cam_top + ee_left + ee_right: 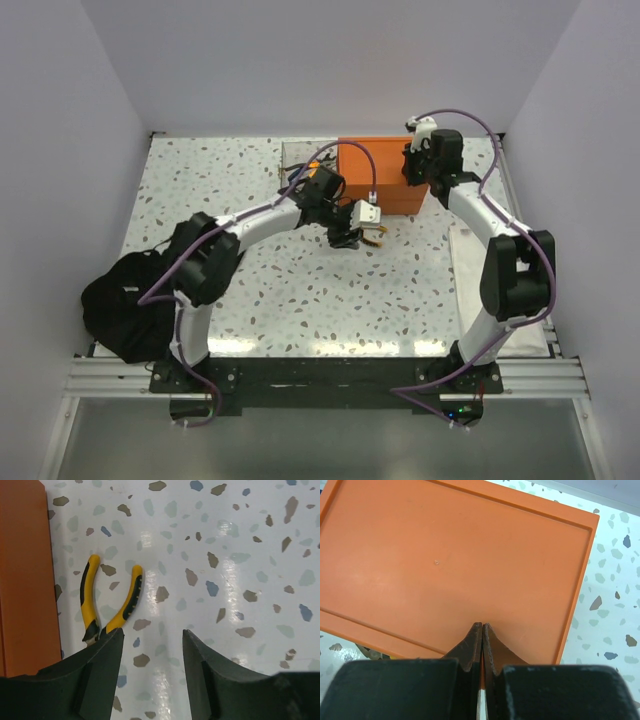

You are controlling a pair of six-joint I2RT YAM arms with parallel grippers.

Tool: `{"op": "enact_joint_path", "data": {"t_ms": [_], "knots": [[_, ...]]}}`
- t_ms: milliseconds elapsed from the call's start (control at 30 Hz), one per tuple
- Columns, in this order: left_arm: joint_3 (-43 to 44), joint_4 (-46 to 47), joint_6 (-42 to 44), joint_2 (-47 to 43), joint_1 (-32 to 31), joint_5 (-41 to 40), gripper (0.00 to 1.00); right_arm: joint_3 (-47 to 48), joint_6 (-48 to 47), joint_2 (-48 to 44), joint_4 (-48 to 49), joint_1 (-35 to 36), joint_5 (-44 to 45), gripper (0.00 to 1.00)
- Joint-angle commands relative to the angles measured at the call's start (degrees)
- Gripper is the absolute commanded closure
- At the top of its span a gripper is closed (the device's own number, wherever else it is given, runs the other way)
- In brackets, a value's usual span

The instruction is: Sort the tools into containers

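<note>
Yellow-and-black-handled pliers point(107, 600) lie on the speckled table beside the orange box point(25, 580), handles pointing away from my left wrist camera. My left gripper point(152, 640) is open and empty, low over the table, with its left finger point(95, 665) just over the pliers' head. From above, the left gripper point(350, 237) is in front of the orange box point(385, 175), with the pliers point(376, 238) at its right. My right gripper point(482, 626) is shut and empty above the closed orange lid point(455, 555); from above it point(418, 168) is at the box's right end. Other tools are partly in view in the clear box left of the orange box.
A floppy black bag point(125, 300) lies at the table's left front edge. A small clear box point(297, 155) stands just left of the orange box. A flat white sheet point(465, 250) lies on the right, partly under the right arm.
</note>
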Motion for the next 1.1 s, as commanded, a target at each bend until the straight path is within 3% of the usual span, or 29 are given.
{"op": "enact_joint_path", "data": {"t_ms": [0, 267, 433, 567, 733, 867, 933, 1067], "knots": [[8.1, 3.2, 1.8, 7.2, -0.5, 1.5, 0.44, -1.6, -1.8, 6.2, -13.6, -0.8, 3.5, 1.00], [17.4, 1.9, 0.7, 18.0, -0.8, 1.0, 0.44, 1.8, -1.6, 8.3, -14.3, -0.8, 3.3, 1.00], [18.0, -1.2, 1.9, 20.8, -0.8, 1.5, 0.45, 1.8, -1.3, 8.6, -14.1, -0.8, 3.2, 1.00], [14.7, -10.1, 4.5, 19.4, -0.6, 2.4, 0.50, 1.6, -1.4, 8.8, -13.6, -0.8, 3.2, 1.00], [10.1, -18.4, 5.5, 17.8, -0.1, 0.4, 0.82, 1.6, -1.1, 9.2, -13.0, -0.9, 3.2, 1.00], [2.4, -17.4, 4.6, 9.2, 1.5, 0.7, 1.00, 2.0, -1.3, 9.2, -13.1, -0.7, 3.5, 1.00], [-2.0, -16.0, 4.4, 4.0, 2.1, 2.3, 1.00, 1.8, -1.5, 8.9, -13.2, -0.7, 3.4, 1.00], [-1.9, -17.5, 2.7, -10.2, 4.7, 6.3, 1.00, 1.2, -1.8, 8.4, -12.9, -0.8, 3.9, 1.00]]}}
